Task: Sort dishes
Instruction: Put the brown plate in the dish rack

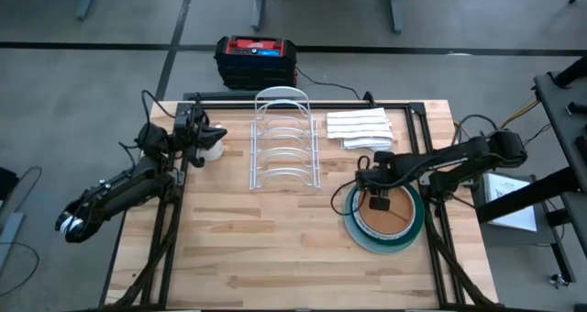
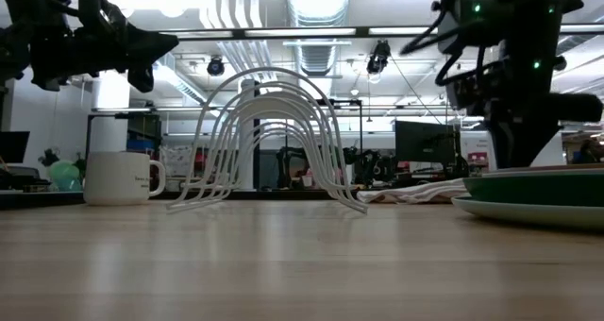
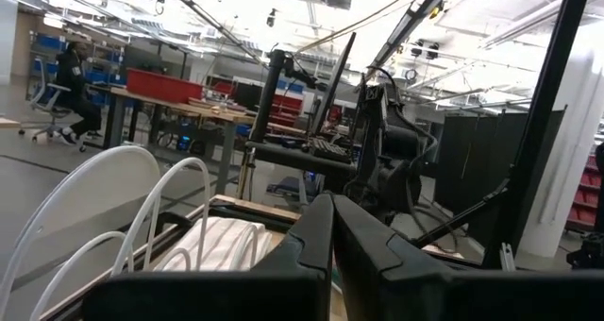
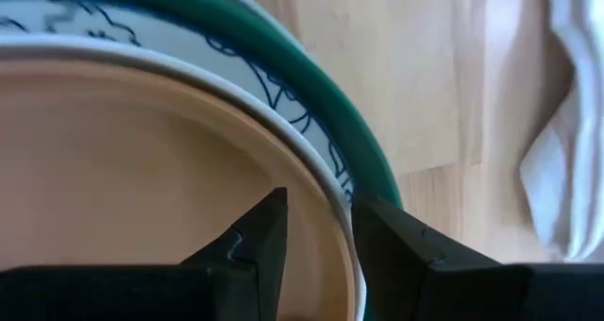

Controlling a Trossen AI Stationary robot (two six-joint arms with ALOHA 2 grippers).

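Workshop table [image 1: 275,248] inspection: plate stack is sitting at four o'clock of the wire rack [image 1: 285,139].
Right gripper [image 1: 378,200] is hovering over the stack, fingers slightly parted and straddling the rim of the tan-brown plate [image 4: 142,170], which is lying on a white plate [image 4: 283,109] inside the dark green plate [image 1: 356,229]. Left gripper [image 1: 204,133] is waiting above the mug [image 2: 121,177] at the rack's nine o'clock, jaws pressed together, gripping nothing. Folded cloths [image 1: 359,128] are lying at three o'clock.
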